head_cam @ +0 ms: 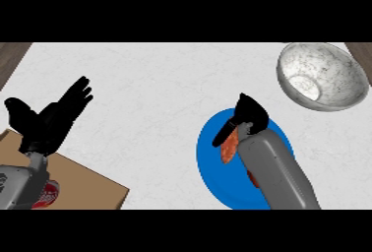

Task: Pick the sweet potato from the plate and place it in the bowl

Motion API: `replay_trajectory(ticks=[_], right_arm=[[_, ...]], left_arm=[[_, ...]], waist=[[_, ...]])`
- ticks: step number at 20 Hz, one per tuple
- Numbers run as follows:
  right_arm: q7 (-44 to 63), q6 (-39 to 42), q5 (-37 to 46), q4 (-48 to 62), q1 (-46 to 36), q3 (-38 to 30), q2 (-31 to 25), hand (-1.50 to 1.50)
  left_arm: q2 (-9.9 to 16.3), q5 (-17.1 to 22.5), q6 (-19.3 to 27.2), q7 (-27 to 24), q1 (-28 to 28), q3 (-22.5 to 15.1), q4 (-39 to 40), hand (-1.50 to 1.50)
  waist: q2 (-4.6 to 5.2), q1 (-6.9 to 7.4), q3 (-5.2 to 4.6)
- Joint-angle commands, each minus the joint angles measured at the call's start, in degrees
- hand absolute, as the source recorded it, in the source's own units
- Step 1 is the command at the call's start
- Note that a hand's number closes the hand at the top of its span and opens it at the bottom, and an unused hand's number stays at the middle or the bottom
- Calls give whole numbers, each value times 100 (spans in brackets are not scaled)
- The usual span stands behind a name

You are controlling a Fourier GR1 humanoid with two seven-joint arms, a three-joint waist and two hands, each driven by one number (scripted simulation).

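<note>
Blue plate [210,170] sits low and right of centre on your white counter [160,88], and the right forearm crosses most of it from the lower edge. Your right hand [247,118] is over the plate's upper part, turned so you see mostly its back. One dark finger or thumb runs down its left side against the sweet potato [229,146] — only a narrow orange strip of that veg shows, just left of the wrist, above the plate's blue. Fingers appear curled onto it, i.e. pinching it, but the far side of the grip is hidden by the hand itself. You can't tell from this view whether the potato is touching the plate or lifted off it. A second small reddish-orange patch shows lower down at the forearm's left edge; too little visible to say what it is.

Bowl [323,76] — grey speckled, with its inner bottom showing at the lower left — stands at the upper right, well apart from the hand and apart from the plate's rim. Nothing orange shows inside it.

Your left hand [51,120] is at the left, fingers straight and spread, pointing up and holding nothing. Under its forearm lies a brown board [87,184] at the lower left corner, w/ a red-and-white object [49,193] partly hidden beside the arm.
</note>
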Motion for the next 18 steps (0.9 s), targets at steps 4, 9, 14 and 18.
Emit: replay_trajectory(ticks=[4, 9, 14, 18], right_arm=[[521, 39, 29, 309, 35, -345, 2, -150], [712, -385, -77, 358, 45, 501, 71, 150], [95, -249, 534, 224, 226, -30, -49, 150], [-152, -306, 594, 515, -62, -245, -138, 150]], left_arm=[[-238, -237, 205, 360, 51, -103, -450, 0], [-191, -320, -75, 187, -183, 204, 62, 0], [-193, -307, -377, 30, 435, 377, -333, 0], [-220, -258, -442, 313, 284, 563, -400, 0]], waist=[[0, 13, 4], [9, 27, 2], [-4, 13, 2], [2, 23, 3]])
